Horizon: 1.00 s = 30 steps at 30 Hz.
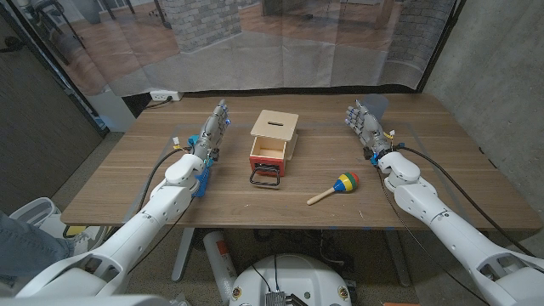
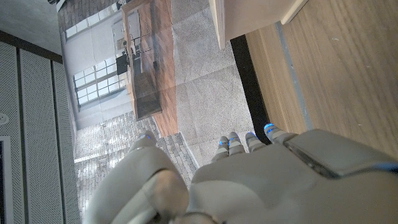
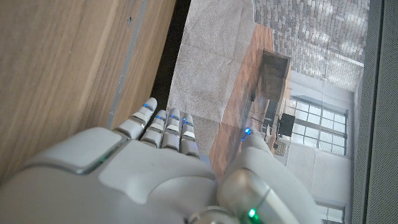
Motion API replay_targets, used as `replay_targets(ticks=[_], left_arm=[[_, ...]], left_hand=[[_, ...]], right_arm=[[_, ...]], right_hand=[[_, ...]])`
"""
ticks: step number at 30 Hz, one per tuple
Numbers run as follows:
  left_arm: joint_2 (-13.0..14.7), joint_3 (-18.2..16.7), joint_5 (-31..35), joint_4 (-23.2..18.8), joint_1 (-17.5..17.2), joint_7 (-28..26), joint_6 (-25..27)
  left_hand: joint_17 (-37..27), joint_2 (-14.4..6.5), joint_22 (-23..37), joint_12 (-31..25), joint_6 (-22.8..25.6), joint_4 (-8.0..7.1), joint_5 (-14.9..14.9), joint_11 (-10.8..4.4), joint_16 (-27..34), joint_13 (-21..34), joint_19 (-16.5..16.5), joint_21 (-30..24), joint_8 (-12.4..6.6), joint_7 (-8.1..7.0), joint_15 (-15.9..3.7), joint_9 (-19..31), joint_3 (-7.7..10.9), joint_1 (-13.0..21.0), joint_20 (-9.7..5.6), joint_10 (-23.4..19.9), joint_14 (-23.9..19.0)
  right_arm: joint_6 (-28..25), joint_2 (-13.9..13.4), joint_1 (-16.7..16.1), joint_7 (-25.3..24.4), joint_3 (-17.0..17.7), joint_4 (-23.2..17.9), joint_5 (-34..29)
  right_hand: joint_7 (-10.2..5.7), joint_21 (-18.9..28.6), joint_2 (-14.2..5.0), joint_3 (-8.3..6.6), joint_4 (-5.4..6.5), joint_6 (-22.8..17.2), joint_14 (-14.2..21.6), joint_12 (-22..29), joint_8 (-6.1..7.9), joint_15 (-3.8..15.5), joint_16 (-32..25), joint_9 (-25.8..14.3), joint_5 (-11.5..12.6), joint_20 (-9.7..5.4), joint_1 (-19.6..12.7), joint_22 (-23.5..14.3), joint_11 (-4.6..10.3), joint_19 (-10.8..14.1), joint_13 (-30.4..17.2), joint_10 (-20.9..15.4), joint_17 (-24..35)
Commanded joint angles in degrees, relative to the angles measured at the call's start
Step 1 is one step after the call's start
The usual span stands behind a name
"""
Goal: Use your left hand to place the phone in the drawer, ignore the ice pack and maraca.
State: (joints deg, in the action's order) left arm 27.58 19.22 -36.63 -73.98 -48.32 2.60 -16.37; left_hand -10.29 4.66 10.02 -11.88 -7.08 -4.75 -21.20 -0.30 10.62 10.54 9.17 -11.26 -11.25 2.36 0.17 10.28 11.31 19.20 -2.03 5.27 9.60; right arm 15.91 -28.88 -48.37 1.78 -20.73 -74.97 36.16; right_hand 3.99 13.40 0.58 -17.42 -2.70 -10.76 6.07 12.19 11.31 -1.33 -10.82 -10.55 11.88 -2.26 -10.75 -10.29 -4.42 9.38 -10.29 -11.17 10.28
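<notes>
On table, drawer open, left hand and right hand spread, empty

The right hand showed from behind, its pale grey back broad across the lower part of the picture, its fingers held straight and close together with small blue lights at the tips. It held nothing. Beside it lay the wooden table, ending at a dark edge — past that, grey floor, a brick wall and tall windows.
</notes>
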Motion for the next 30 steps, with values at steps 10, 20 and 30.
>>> replay_targets(ticks=[10, 20, 30], left_arm=[[-5.4, -7.6, 7.0, -1.8, -2.7, 4.2, 4.4], [-5.0, -10.1, 9.3, -5.0, -4.9, 3.9, 5.7], [-3.4, -12.2, 11.0, -9.3, -7.1, 3.0, 7.9]], left_hand=[[-0.1, -0.8, 0.3, -0.4, 0.4, 0.15, -0.4, -0.03, 0.5, 0.1, -0.3, -0.5, -0.46, 0.13, 0.09, 0.3, 0.62, 1.1, -3.68, -0.7, -0.4], [-0.1, -1.6, 0.3, -0.4, 1.2, 0.31, -0.3, -0.19, 0.4, 0.1, -0.5, -0.5, -0.69, -0.05, 0.10, 0.3, 1.00, 1.7, -3.30, -1.0, -0.6], [-0.1, -2.2, 0.3, -0.4, 1.6, 0.46, -0.3, -0.73, 0.4, 0.1, -0.5, -0.5, -0.74, -0.28, -0.03, 0.3, 1.23, 2.2, -2.92, -1.2, -0.9]], right_arm=[[-1.4, 3.0, -2.9, 2.4, 5.5, -2.0, -3.4], [-1.0, 4.0, -3.5, 1.8, 6.7, -2.2, -4.6], [-1.2, 4.6, -2.8, 2.7, 7.1, -1.6, -4.9]], right_hand=[[-0.22, 0.2, -0.11, -0.38, -0.07, -0.6, 0.6, 0.3, 0.29, 0.13, -0.2, -0.3, 0.4, -1.70, -0.4, -0.2, 0.03, 0.5, -0.3, -0.7, 0.3], [-1.06, -0.1, -0.28, -0.41, -0.30, -1.1, 0.3, 0.5, 0.37, 0.50, 0.0, -0.3, 0.3, -1.78, -0.6, -0.2, 1.11, 0.5, -0.3, -1.3, 0.3], [-1.64, 0.0, -0.55, -0.48, -0.65, -1.1, 1.7, 0.4, 0.22, 0.52, -0.3, -0.3, 0.3, -1.42, -1.0, -0.2, 1.70, 1.5, -0.3, -1.3, 0.2]])
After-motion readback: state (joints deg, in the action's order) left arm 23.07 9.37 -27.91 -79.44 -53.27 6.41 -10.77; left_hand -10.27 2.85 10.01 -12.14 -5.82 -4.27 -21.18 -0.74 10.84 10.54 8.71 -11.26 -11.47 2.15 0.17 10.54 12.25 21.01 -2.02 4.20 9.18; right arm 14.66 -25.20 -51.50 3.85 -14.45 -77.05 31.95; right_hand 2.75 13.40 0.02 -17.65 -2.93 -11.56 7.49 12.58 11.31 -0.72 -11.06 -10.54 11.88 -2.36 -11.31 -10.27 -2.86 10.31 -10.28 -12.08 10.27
